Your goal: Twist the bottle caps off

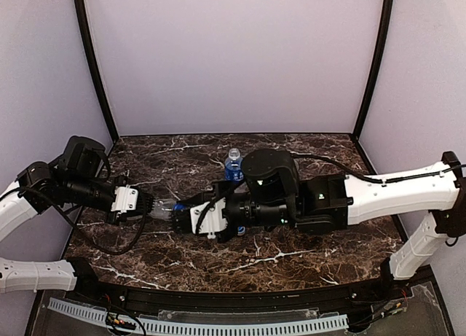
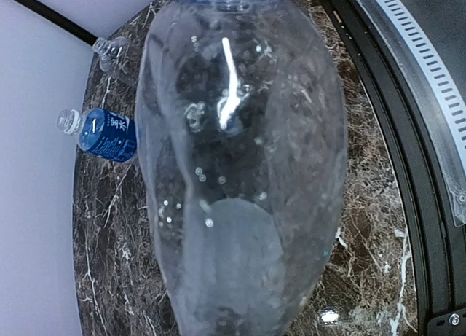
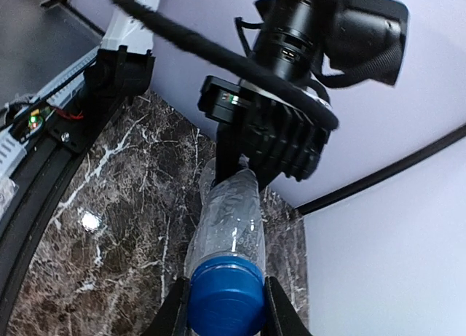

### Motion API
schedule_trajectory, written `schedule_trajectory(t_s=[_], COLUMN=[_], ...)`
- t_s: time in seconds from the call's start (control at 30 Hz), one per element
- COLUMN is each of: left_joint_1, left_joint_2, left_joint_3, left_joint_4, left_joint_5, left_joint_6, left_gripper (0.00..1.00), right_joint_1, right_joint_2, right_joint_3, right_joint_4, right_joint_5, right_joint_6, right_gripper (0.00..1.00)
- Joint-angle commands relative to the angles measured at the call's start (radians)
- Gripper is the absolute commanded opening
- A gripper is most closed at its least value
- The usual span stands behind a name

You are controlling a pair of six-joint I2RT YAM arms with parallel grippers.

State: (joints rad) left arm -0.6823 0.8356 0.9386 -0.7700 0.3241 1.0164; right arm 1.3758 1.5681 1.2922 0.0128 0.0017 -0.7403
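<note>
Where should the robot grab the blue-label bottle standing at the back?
Best around the blue-labelled middle of the bottle, coming in from the side. It seems to stand upright, so a side pinch fits its round body and leaves the bare neck on top free.

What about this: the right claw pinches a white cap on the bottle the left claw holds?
The cap is dark blue, not white; the right wrist view shows it. The right gripper pinches it; the left gripper holds the bottle.

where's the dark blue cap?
Top view, left of centre: the dark blue round plastic cap is on the plain clear plastic bottle, clamped by the right gripper; left gripper holds its other end.
</note>
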Motion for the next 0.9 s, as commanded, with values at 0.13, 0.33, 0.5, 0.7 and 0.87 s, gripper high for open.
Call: schedule_trajectory(t_s=[0.13, 0.33, 0.5, 0.7, 0.87], left_joint_1=[0.020, 0.020, 0.020, 0.065, 0.162], left_joint_2=[-0.012, -0.012, -0.025, -0.061, -0.109], left_joint_3=[-0.021, -0.025, -0.027, -0.066, -0.075], left_joint_4=[-0.207, -0.215, -0.151, 0.223, 0.426], left_joint_5=[-0.018, -0.013, -0.048, -0.277, -0.398], left_joint_6=[0.116, 0.129, 0.074, -0.180, -0.424], left_gripper=[0.10, 0.10, 0.10, 0.11, 0.14], right_joint_1=[0.123, 0.156, 0.137, -0.001, -0.095], right_joint_2=[-0.051, -0.050, -0.055, 0.009, 0.169], right_joint_3=[-0.074, -0.144, -0.068, 0.099, 0.239], right_joint_4=[0.027, 0.185, 0.207, -0.037, -0.324], right_joint_5=[0.273, 0.352, 0.311, 0.297, 0.106], right_joint_6=[-0.727, -1.028, -0.716, 0.095, 0.500], right_gripper=[0.00, 0.00, 0.00, 0.00, 0.00])
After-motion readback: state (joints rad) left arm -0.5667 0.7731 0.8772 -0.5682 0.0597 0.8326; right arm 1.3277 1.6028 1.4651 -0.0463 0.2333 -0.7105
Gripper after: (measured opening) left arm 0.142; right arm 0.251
